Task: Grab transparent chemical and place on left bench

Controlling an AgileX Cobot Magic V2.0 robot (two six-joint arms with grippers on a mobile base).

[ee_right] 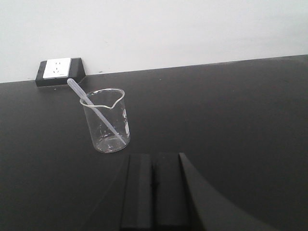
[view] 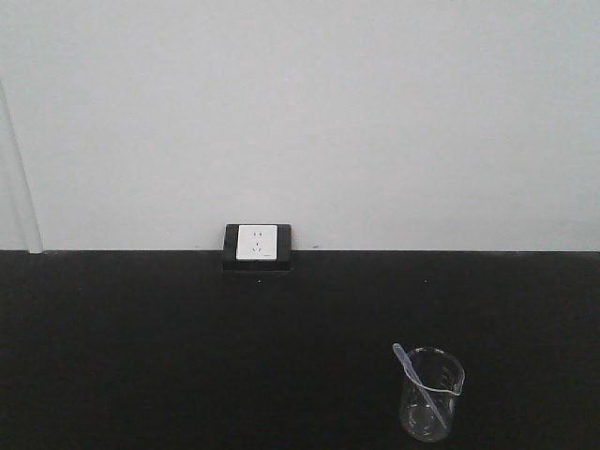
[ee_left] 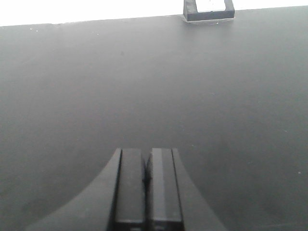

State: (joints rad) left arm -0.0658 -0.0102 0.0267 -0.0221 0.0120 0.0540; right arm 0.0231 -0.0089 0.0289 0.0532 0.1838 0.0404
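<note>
Beaker (ee_right: 103, 137) stands upright on the black worktop (ee_right: 231, 110), just ahead-left of the right gripper (ee_right: 153, 161) — jaws pressed together, empty; left gripper (ee_left: 147, 159) likewise. Light, slick, breakable glass — I'd pinch it mid-wall, gently, so the loose dropper (ee_right: 91, 104) doesn't tip out.

Reads as a laboratory, most likely a chemistry one. Shows first in the long matte black counter (view: 141, 356), flat and dull, meeting a plain pale wall (view: 300, 112). Shows also in the glassware: a small clear glass beaker (view: 442, 392) with a pour lip and faint white graduation marks, standing upright on the counter, with a thin pale dropper (view: 412, 375) leaning inside, lower end at the bottom, upper end past the rim. Fits with the white socket (view: 256, 242) in a black frame (view: 284, 246), set on the counter against the wall, well apart from the beaker.
</note>
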